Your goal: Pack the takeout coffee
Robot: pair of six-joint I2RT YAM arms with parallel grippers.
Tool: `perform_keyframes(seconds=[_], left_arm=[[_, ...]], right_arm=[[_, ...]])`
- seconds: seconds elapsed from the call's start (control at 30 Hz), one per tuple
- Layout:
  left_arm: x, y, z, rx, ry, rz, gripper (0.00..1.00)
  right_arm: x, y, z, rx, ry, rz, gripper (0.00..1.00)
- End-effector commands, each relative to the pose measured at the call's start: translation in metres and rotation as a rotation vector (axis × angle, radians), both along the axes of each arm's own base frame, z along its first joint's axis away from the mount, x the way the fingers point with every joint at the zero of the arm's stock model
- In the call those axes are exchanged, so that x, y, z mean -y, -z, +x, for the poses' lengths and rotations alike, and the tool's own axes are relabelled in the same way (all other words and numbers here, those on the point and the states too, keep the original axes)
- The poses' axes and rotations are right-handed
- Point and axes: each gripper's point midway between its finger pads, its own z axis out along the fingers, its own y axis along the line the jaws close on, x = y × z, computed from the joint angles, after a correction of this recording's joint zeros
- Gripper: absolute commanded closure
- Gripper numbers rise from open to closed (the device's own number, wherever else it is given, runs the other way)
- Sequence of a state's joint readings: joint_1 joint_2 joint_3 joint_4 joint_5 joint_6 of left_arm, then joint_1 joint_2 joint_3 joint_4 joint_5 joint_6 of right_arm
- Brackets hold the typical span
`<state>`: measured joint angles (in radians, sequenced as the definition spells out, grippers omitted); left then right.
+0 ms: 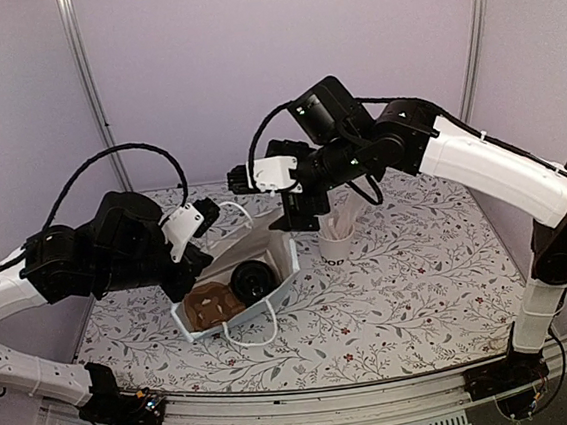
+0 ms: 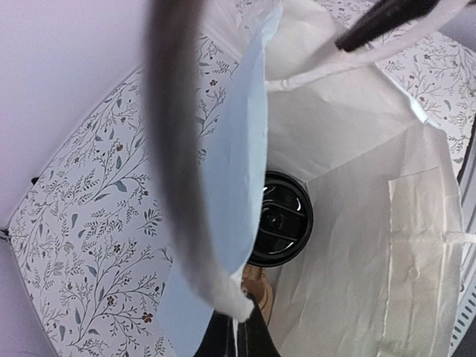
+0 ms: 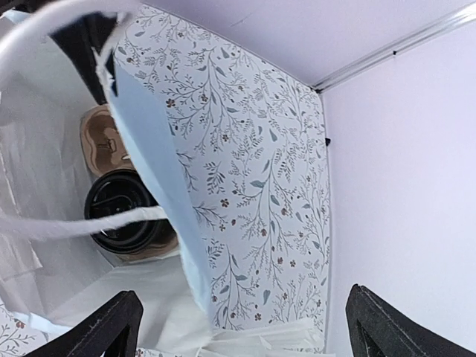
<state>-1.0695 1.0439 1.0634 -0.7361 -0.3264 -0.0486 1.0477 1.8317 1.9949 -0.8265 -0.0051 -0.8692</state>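
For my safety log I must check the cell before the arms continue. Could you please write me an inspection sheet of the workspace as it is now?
Surface: table under a floral cloth; no spill seen.
Job's things: takeout coffee, black with a black lid, sits in a brown carrier inside the open white paper bag.
Clutter: white paper cup of sticks stands beside the bag.
Grippers: left gripper is shut on one bag wall; right gripper is open, its fingers on either side of another wall.
Cables: black cables loop above both arms.
Surroundings: plain walls and two metal posts; nothing else seen.
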Motion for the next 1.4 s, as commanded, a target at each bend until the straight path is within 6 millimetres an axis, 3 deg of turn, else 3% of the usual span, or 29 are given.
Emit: perform_keyframes(seconds=[0.0,0.17,0.27,0.37,0.53,0.77,0.9,1.07,1.23,1.37], left_arm=[[0.013,-0.018,-0.008,0.046,0.0,-0.087,1.0],[0.029,-0.014,-0.031,-0.013,0.013,-0.141,1.0],[0.041,-0.003,-0.051,-0.036,0.021,-0.145,1.0],[0.051,0.008,-0.068,-0.061,0.044,-0.135,1.0],[0.055,0.016,-0.078,-0.071,0.054,-0.116,1.0],[0.058,-0.003,-0.078,-0.025,0.093,-0.156,1.0],[0.053,-0.014,-0.067,0.016,0.074,-0.168,1.0],[0.029,-0.016,-0.034,0.009,0.041,-0.2,1.0],[0.001,-0.026,0.004,0.035,-0.011,-0.248,0.97],[-0.005,-0.014,0.028,0.002,-0.016,-0.223,0.95]], right_arm=[[0.029,-0.024,0.02,0.038,0.089,0.046,0.01],[0.069,-0.021,0.049,-0.006,0.16,0.057,0.01],[0.1,-0.019,0.074,-0.06,0.236,0.104,0.01],[0.119,-0.018,0.084,-0.089,0.285,0.134,0.01],[0.134,-0.013,0.084,-0.097,0.31,0.133,0.01],[0.138,-0.008,0.07,-0.136,0.283,0.128,0.01],[0.135,-0.003,0.048,-0.208,0.205,0.128,0.04],[0.132,0.01,0.025,-0.302,0.121,0.107,0.11],[0.131,0.013,0.024,-0.326,0.126,0.108,0.13],[0.13,0.016,0.027,-0.336,0.141,0.105,0.15]])
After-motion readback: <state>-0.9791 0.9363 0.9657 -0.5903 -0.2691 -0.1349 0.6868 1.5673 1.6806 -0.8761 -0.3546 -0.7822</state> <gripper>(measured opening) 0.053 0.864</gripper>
